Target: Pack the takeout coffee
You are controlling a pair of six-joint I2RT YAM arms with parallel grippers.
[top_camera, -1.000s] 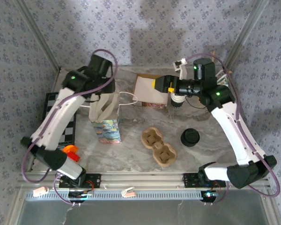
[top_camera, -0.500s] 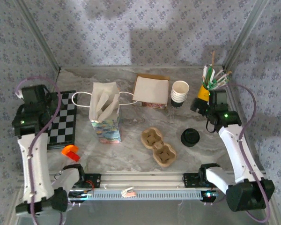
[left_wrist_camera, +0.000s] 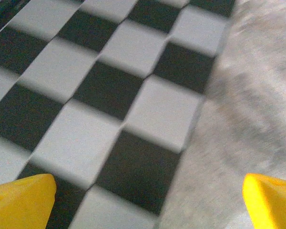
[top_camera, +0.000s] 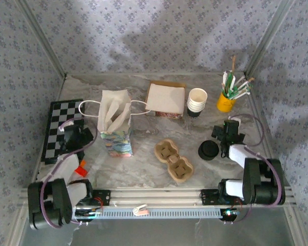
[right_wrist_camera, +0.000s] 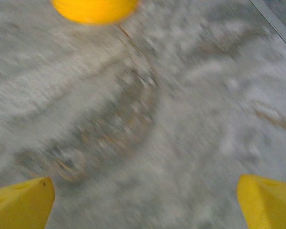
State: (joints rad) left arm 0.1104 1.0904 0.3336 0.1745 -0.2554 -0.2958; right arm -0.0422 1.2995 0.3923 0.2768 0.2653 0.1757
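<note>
Both arms folded low, jaws spread wide: left gripper [top_camera: 77, 137] over the checkerboard [top_camera: 59, 120], right gripper [top_camera: 227, 132] just beside the lidded takeout coffee [top_camera: 208, 150]

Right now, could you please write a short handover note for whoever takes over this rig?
Left gripper: open, empty, above the chessboard edge.
Right gripper: open, empty, above the table near the yellow holder.
Takeout coffee: standing on the table right of the cup tray, not touching it; both hollows empty.
Paper bag stands left of the tray.
Done: nothing packed.
Left: seat the coffee in a hollow, likely with the right arm.
</note>
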